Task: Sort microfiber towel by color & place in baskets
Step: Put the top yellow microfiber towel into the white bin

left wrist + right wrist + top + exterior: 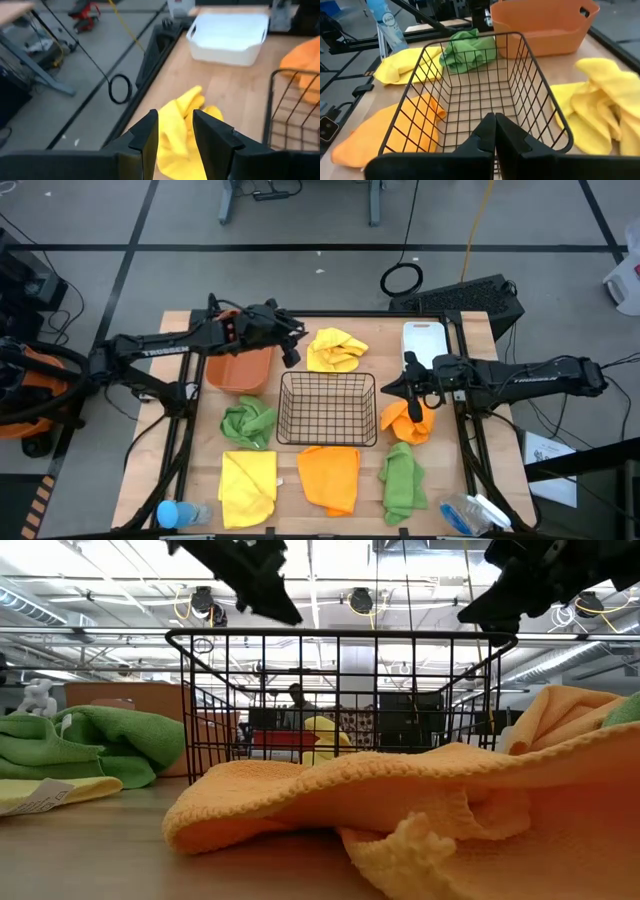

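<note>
Six microfiber towels lie on the wooden table point(500, 440) around three baskets: a crumpled yellow towel point(335, 349) at the far edge between the orange tub point(240, 369) and the white bin point(424, 342), a bunched green towel point(248, 421) left of the black wire basket point(328, 409), a flat yellow towel point(248, 488) and a flat orange towel point(329, 476) along the near edge, a long green towel point(401, 479) to their right, and a bunched orange towel point(410, 421) beside the wire basket's right side. All are nubby terry cloth; the low view shows a pale sewn-in tag point(38, 798) on the near yellow towel, its print unreadable. The left end effector point(292, 348) hangs above the far yellow towel, fingers apart and gripping nothing; the left wrist view shows yellow cloth framed between them and the white bin's cut-out handles. The right end effector point(412, 393) hovers over the bunched orange towel with fingers pressed together, empty; the right wrist view looks across the empty wire basket to the orange tub. White lettering reading "TROSSEN" runs along each arm. A blue spray bottle point(178, 514) stands at the table's near left corner, and a clear packet point(474, 513) lies at the near right.
</note>
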{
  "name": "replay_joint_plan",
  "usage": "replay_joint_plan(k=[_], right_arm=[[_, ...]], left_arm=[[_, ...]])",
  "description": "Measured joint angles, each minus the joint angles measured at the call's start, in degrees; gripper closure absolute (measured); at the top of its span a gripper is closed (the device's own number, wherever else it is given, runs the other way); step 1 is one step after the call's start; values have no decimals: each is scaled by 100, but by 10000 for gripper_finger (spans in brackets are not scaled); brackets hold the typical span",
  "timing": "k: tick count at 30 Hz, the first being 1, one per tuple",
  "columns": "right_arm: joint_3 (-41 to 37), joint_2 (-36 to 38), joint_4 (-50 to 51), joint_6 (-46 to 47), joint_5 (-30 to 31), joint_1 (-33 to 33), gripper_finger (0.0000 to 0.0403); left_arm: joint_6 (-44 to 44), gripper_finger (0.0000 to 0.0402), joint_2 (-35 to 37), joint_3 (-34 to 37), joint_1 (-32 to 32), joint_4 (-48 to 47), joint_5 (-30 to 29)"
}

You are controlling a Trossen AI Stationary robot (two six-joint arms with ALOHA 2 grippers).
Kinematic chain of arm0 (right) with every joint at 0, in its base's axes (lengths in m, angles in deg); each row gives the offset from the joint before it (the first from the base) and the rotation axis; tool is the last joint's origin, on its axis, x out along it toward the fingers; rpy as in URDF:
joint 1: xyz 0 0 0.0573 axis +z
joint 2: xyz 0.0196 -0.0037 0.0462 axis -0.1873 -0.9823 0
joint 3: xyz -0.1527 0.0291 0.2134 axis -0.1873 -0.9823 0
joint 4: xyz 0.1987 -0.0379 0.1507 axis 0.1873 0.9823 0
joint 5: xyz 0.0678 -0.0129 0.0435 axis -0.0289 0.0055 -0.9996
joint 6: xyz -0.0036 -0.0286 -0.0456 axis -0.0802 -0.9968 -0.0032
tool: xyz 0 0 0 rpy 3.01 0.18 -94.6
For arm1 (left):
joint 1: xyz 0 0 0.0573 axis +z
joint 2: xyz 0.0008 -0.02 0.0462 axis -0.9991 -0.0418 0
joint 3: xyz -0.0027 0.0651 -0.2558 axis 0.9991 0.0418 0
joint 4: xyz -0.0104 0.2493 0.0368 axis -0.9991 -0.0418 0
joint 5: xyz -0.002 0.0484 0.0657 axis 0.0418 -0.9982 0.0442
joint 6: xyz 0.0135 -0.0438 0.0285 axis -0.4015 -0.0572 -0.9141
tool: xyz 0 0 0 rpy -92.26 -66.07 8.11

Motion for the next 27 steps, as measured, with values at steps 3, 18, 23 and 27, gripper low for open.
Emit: replay_joint_plan(k=[3, 18, 23, 27], right_arm=[[0, -67, -4, 55, -4, 0, 403], [0, -88, -122, -95, -32, 134, 403], [0, -88, -96, -280, -31, 190, 403], [0, -88, -96, -345, -21, 188, 403]], left_arm=[[-135, 273, -314, -96, 142, 18, 208], [-153, 108, -2122, -956, 472, -148, 367], [-17, 69, -2183, -987, 486, -124, 356], [-1, 67, -2275, -987, 630, -104, 719]])
